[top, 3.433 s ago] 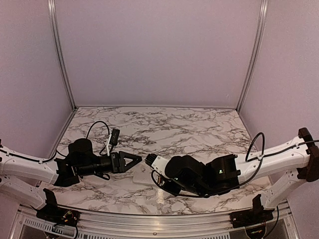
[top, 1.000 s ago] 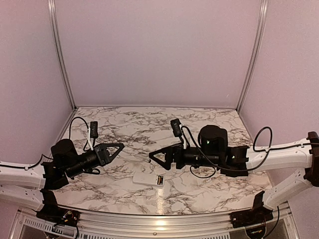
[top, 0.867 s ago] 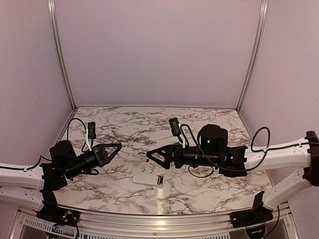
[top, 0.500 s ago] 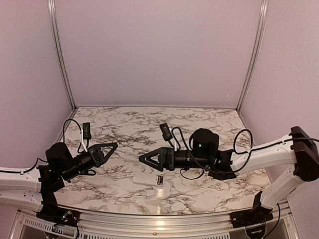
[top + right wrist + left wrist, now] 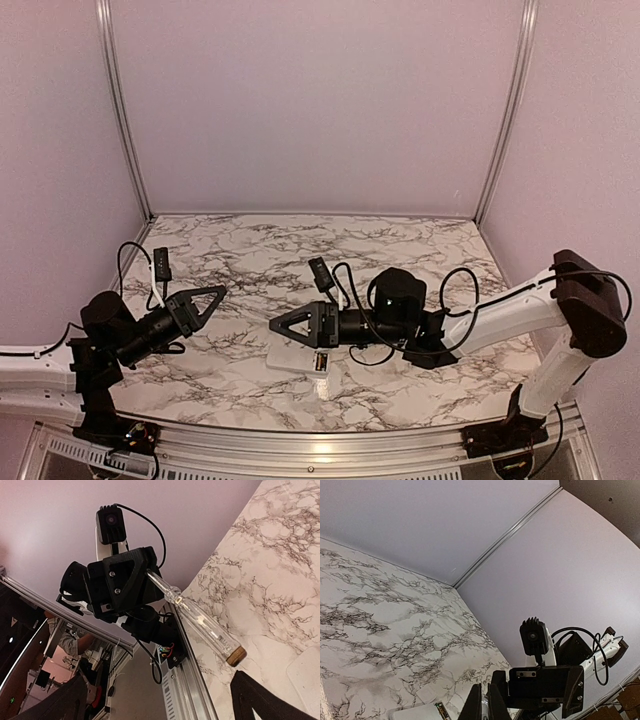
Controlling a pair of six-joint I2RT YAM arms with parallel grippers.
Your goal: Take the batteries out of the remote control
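The remote point(image 5: 296, 357) lies flat on the table point(image 5: 400, 250) near the front edge. Its back is open at the right end, where the batteries point(image 5: 322, 362) show gold and dark in their bay. High above the table hangs the right gripper point(image 5: 276, 326), jaws spread wide and holding nothing, the arm stretched out and pointing left. Well to the left, the left gripper point(image 5: 219, 292) is clamped on a thin clear stick point(image 5: 200, 617), raised off the table and angled toward the right gripper.
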